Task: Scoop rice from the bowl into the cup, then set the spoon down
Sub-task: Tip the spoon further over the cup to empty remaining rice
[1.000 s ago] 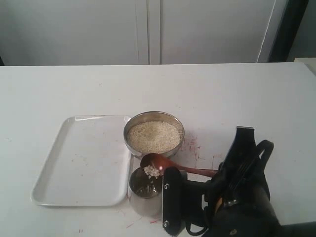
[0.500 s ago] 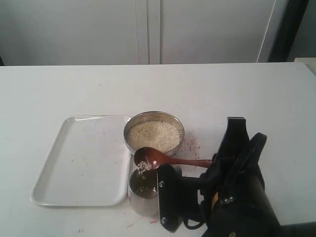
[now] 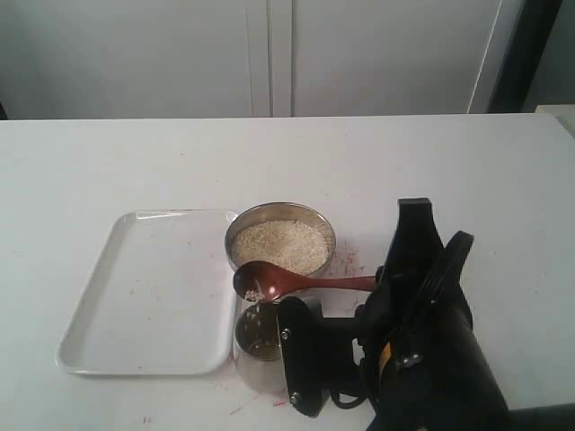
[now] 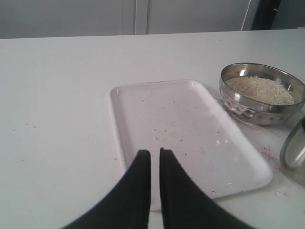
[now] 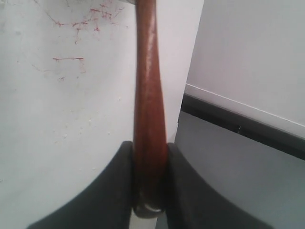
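Right gripper (image 5: 150, 157): fingers clamped on the handle end of the spoon (image 3: 305, 285).
Spoon: held roughly level, its head over the rim of the cup (image 3: 256, 346), a few grains clinging to it.
Cup: stood on the table (image 3: 135, 162) between the bowl (image 3: 280, 206) and the camera, beside the white tray (image 3: 153, 287).
Rice (image 3: 279, 245): heaped in the bowl.
Left gripper (image 4: 155, 157): fingers nearly together, empty, short of the tray.

Bare lab setup — white table (image 3: 135, 162), plain wall panels (image 3: 180, 54)
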`<state>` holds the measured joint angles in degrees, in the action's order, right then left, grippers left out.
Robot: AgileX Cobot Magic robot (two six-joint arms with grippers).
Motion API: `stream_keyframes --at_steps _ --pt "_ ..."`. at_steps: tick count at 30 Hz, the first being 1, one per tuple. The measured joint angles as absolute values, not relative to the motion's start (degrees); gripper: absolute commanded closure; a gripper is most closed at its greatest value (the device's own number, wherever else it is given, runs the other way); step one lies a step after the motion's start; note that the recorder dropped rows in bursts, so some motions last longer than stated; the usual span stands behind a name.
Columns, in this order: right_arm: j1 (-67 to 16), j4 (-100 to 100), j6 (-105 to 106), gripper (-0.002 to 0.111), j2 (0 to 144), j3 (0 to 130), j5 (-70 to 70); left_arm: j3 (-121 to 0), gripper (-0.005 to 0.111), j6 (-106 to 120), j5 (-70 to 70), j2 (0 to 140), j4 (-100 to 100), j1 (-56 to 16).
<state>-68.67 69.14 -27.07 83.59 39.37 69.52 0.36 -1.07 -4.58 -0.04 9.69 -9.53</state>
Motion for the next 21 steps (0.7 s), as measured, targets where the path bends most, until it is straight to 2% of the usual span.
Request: stream_keyframes --at_steps 21 --pt "-68.67 72.07 -26.18 0.108 83.59 38.78 69.52 0.36 0.092 -1.07 -4.58 -0.04 9.69 -9.53"
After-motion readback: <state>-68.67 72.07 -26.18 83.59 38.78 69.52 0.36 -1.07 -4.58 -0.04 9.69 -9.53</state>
